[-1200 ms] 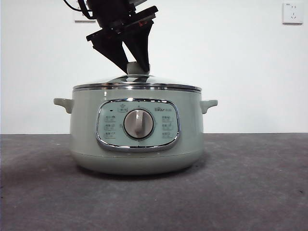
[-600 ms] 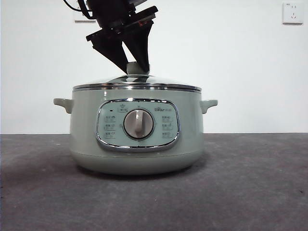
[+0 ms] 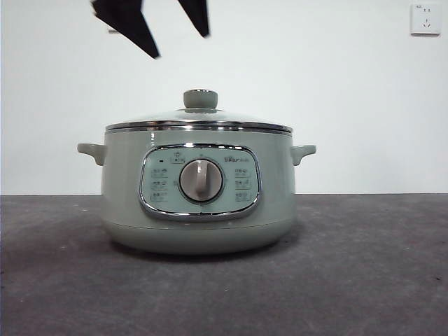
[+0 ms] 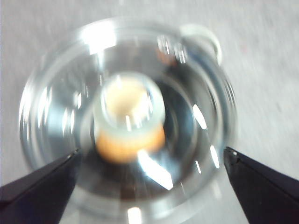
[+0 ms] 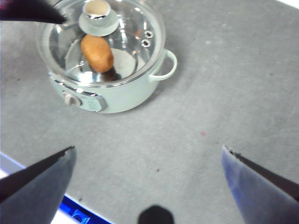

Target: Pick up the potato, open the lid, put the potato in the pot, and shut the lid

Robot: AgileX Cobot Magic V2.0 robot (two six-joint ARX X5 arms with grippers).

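Note:
The sage-green pot [image 3: 196, 210] stands mid-table with the glass lid [image 3: 199, 120] seated on its rim and the round knob [image 3: 200, 99] free. Through the glass the orange-brown potato [image 5: 97, 52] lies on the pot's floor; it also shows as an orange blur under the knob in the blurred left wrist view [image 4: 126, 150]. My left gripper [image 3: 180, 43] hangs open, clear above the knob, its jaws spread wide either side of the lid [image 4: 56, 93]. Off to the side and high over bare table, my right gripper [image 5: 148, 148] stands open and holds nothing.
A white wall socket [image 3: 425, 19] sits at the upper right of the back wall. Grey tabletop [image 3: 364, 266] spreads around the pot. A blue-edged table border [image 5: 79, 212] shows near the right gripper.
The left gripper has let go of the lid's knob, opened its jaws and risen toward the top of the front view. The lid stays on the pot.

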